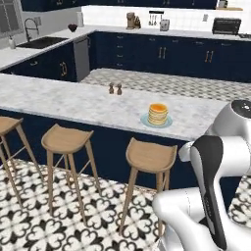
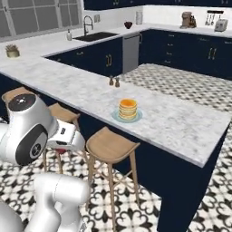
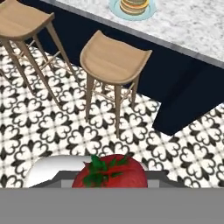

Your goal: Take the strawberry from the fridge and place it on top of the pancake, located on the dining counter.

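Strawberry [image 3: 110, 171] between the jaws, above the patterned floor [image 3: 52, 131].

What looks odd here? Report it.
Nothing stands out. The pancake stack sits upright on its plate on the counter, stools stand straight, and the strawberry sits at the claw.

I see flat, even, bright rendered light in all three views, with no glare. The dining counter [image 1: 73, 100] reads evenly lit; its navy base falls nearly black. Stools [image 1: 150, 156] throw only faint, soft shadows on the patterned floor [image 1: 54, 220]. The window [image 2: 36, 18] at eleven o'clock in the right base view looks grey, not glowing. Edges are slightly soft and pixelated, without lens bending. In the hand view, the strawberry [image 3: 109, 175] at six o'clock stays reasonably sharp.
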Motion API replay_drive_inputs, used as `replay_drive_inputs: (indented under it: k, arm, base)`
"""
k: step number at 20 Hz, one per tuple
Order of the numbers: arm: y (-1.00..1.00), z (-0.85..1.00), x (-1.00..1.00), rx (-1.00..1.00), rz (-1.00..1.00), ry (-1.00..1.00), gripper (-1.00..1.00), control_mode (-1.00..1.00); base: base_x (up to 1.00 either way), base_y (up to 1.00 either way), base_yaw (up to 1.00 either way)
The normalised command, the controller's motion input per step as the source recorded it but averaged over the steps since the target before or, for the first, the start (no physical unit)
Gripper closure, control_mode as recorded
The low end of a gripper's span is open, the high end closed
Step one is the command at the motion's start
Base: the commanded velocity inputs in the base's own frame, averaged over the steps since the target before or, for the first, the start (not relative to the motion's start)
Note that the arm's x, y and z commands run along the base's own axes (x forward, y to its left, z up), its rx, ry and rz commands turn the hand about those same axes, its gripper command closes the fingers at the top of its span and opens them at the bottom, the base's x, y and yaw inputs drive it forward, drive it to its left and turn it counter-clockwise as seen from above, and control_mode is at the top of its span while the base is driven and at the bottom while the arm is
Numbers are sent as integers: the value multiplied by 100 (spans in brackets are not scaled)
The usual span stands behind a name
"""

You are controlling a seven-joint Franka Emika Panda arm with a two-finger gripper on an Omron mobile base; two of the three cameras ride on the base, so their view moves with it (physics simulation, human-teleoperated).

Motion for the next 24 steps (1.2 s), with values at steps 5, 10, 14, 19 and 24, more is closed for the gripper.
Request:
replay_drive_inputs:
  k: [5, 10, 14, 19, 24]
  arm:
    - [0, 0, 0, 0, 0, 0, 100, 100]
    - [0, 0, 0, 0, 0, 0, 100, 100]
    - [0, 0, 0, 0, 0, 0, 100, 100]
    - [0, 0, 0, 0, 0, 0, 100, 100]
    - [0, 0, 0, 0, 0, 0, 100, 100]
  base:
    - [49, 73, -67]
    - [47, 83, -62]
    - [35, 66, -22]
    - [68, 50, -15]
    - [71, -1, -21]
